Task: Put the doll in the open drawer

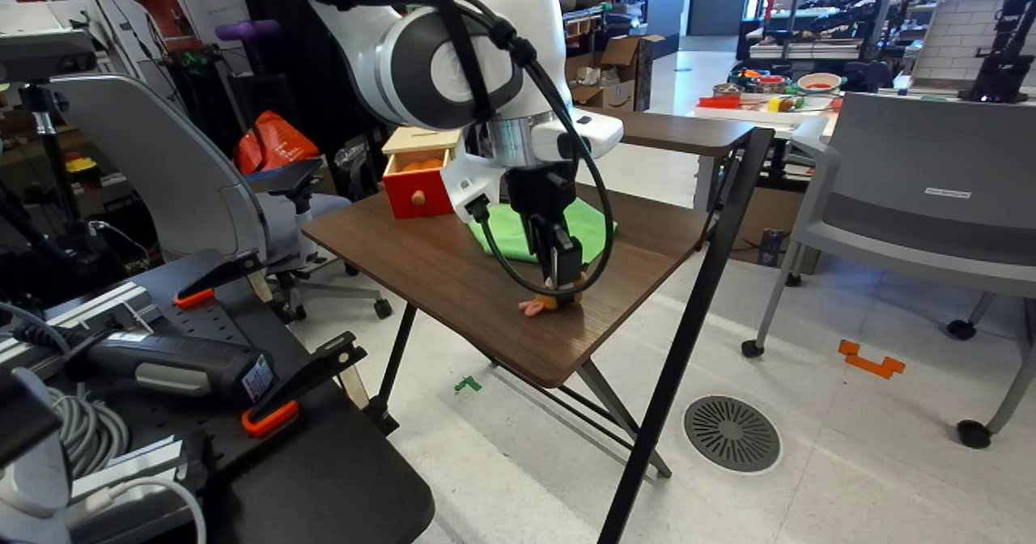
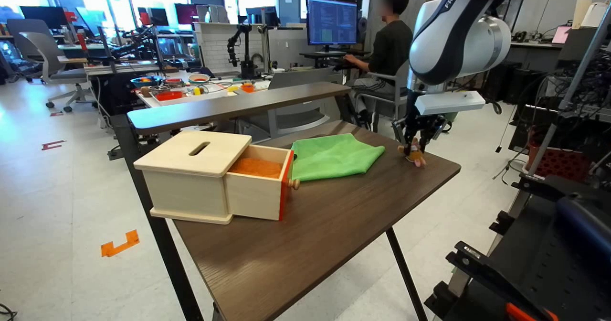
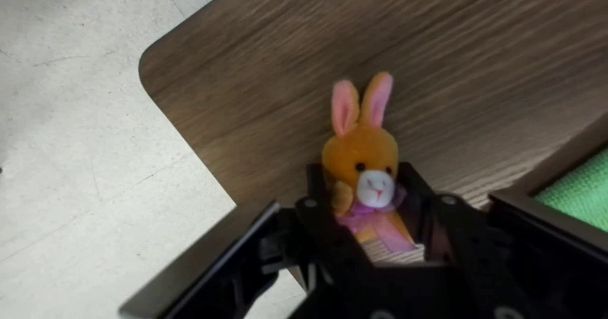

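1. One doll (image 3: 362, 153) is being held in the gripper (image 3: 363, 181), near a rounded corner of the table (image 2: 310, 249); whether its weight is being borne by the table is not being shown clearly.
2. A pinch is being made, it is being judged: the fingertips (image 3: 315, 181) are being seen against both sides of the doll at head and arm level, and no clear gap is being shown. How hard it is being squeezed is not being revealed.
3. The doll's long axis is being crossed by the line between the fingertips: the ears are being pointed out beyond them, and the face is being turned towards the wrist.
4. The coming move is being judged to turn on one relation: the open drawer (image 2: 253, 194) is being seen well apart, across the table, with the green cloth (image 2: 334, 157) being laid roughly between it and the doll in both exterior views.
5. A lift, then a carry past the cloth, is being called for; clearance above the red front (image 1: 417, 183) is being needed, the drawer's rear being roofed by the pale top (image 2: 186, 161).
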You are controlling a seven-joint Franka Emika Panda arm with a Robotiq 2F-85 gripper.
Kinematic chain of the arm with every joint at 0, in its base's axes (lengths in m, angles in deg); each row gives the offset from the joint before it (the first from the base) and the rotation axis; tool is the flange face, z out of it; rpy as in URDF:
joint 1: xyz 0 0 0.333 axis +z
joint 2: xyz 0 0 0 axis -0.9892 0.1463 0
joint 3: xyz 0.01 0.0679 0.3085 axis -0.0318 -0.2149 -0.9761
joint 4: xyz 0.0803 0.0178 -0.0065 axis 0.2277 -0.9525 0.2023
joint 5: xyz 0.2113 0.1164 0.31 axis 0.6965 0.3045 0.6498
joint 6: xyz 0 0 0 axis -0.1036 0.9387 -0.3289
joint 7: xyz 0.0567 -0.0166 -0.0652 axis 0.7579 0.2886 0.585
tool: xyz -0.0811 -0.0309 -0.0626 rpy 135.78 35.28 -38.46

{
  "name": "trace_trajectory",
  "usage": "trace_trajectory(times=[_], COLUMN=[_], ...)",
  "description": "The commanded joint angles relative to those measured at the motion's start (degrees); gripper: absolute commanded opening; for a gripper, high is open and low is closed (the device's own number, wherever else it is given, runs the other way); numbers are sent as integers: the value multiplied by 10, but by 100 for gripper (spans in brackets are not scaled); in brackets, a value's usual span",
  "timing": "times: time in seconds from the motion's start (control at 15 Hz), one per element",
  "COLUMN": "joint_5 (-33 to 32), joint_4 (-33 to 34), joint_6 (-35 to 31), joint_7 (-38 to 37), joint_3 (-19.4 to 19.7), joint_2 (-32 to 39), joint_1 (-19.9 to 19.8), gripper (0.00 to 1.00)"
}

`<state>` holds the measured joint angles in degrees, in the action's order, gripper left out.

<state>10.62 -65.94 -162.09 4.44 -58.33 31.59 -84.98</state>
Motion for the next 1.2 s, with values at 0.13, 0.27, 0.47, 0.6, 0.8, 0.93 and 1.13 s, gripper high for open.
trace_trajectory(times=[0.13, 0.27, 0.47, 0.6, 0.8, 0.93, 1.13], joint_5=[0, 2, 15, 17, 59, 110, 161], joint_4=[-67, -109, -161, -183, -185, -172, -141], joint_6=[10, 2, -1, -11, -18, -17, -16], joint_7=[11, 25, 60, 70, 102, 138, 188], joint_3=[1, -14, -60, -87, -155, -202, -250], joint_2=[-88, -137, -211, -252, -282, -282, -255], joint_1=[23, 27, 27, 39, 44, 47, 58], gripper=[1, 4, 3, 3, 3, 3, 3])
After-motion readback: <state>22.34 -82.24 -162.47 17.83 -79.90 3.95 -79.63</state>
